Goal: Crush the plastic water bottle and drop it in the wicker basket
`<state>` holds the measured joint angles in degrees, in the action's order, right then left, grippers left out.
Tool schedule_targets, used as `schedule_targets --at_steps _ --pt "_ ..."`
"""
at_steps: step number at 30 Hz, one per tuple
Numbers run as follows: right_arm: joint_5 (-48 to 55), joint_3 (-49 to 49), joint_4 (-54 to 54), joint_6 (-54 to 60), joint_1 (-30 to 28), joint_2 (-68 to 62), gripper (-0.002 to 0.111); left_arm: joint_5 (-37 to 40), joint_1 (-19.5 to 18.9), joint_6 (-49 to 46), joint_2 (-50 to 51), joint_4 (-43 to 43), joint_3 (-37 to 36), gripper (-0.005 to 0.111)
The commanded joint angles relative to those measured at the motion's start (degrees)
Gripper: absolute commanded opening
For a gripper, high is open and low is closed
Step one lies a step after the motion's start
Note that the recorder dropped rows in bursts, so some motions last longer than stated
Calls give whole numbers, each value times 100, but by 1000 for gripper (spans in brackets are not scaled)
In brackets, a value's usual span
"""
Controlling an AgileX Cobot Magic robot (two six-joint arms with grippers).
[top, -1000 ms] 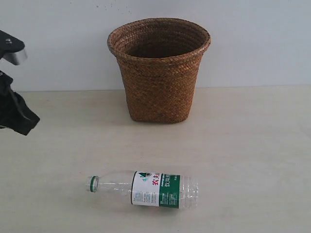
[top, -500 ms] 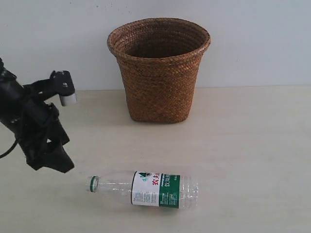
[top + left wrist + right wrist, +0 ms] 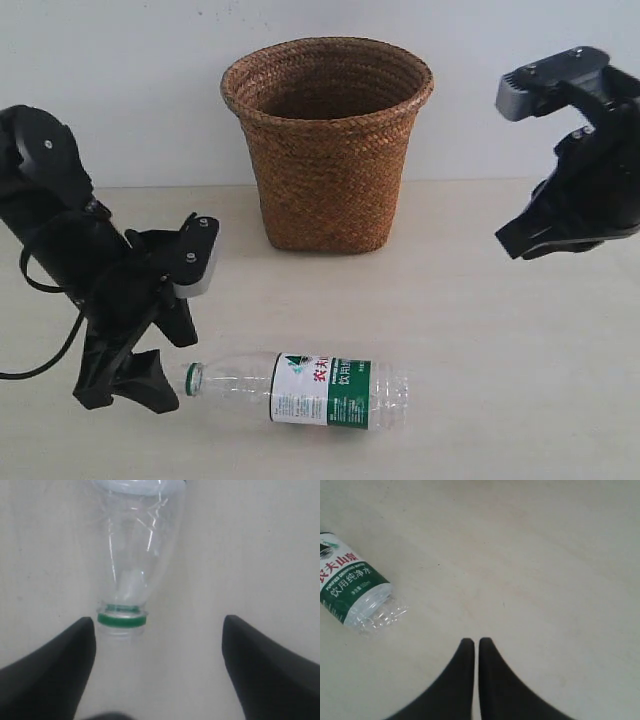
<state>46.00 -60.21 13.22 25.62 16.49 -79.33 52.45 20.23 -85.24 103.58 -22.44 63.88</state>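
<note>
The plastic water bottle (image 3: 300, 388) lies on its side near the table's front, uncapped neck pointing left, green-and-white label facing up. Behind it stands the wicker basket (image 3: 327, 145), upright with nothing showing inside. My left gripper (image 3: 140, 385) is low at the bottle's mouth and open; in the left wrist view the green neck ring (image 3: 122, 620) sits just ahead of the wide-spread fingers (image 3: 60, 665), close to one of them. My right gripper (image 3: 525, 245) hangs in the air at the right, shut on nothing. The bottle's base (image 3: 355, 590) shows in the right wrist view.
The pale wooden table (image 3: 500, 330) runs back to a white wall (image 3: 120, 80). Both black arms stand on either side of the basket.
The left arm has swung in from the left edge and dropped to the bottle's neck. The right arm has come into view at the upper right. The bottle has not moved.
</note>
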Motion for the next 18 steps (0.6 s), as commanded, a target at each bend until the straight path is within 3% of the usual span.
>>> schedule_targets --at_steps 1,18 --pt "5 -184 320 327 8 -516 0 -368 173 -75 214 -49 35 66" --pt "-189 -184 725 640 8 -865 0 -786 178 -227 843 -241 35 66"
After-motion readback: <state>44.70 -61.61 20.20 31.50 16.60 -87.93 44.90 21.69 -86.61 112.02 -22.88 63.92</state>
